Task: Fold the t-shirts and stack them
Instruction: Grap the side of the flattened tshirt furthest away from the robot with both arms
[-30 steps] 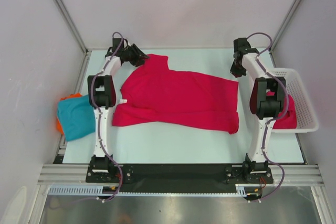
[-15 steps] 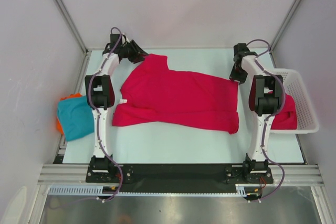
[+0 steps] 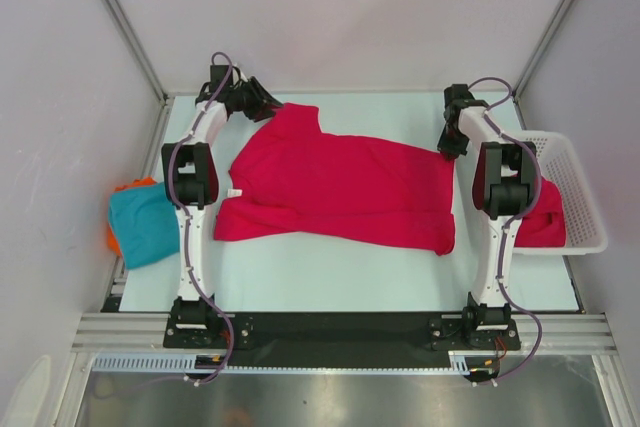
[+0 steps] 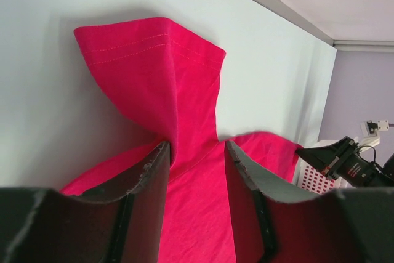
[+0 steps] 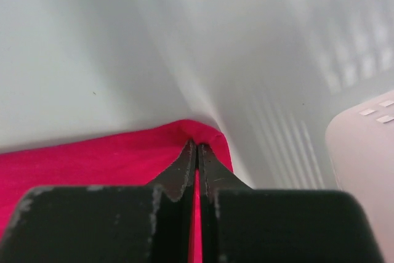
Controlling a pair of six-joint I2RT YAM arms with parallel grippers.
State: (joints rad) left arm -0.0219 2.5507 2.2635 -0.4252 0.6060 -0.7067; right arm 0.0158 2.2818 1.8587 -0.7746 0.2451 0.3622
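A crimson t-shirt [image 3: 340, 192] lies spread flat across the middle of the table. My left gripper [image 3: 266, 107] is at its far left sleeve [image 4: 160, 72]. It is open, and the red cloth lies between the two fingers [image 4: 148, 195] without being pinched. My right gripper [image 3: 447, 145] is shut on the shirt's far right corner [image 5: 203, 132]. A teal t-shirt [image 3: 145, 222] lies folded at the left edge. A second crimson shirt [image 3: 545, 225] lies in the basket.
A white mesh basket [image 3: 582, 182] stands at the right edge, close to my right arm; it also shows in the right wrist view [image 5: 363, 152]. Something orange [image 3: 112, 237] lies under the teal shirt. The booth's back wall is just past both grippers.
My right gripper has moved nearer, down onto the shirt's far right corner. My left arm has barely moved at the sleeve. The shirt has not moved.
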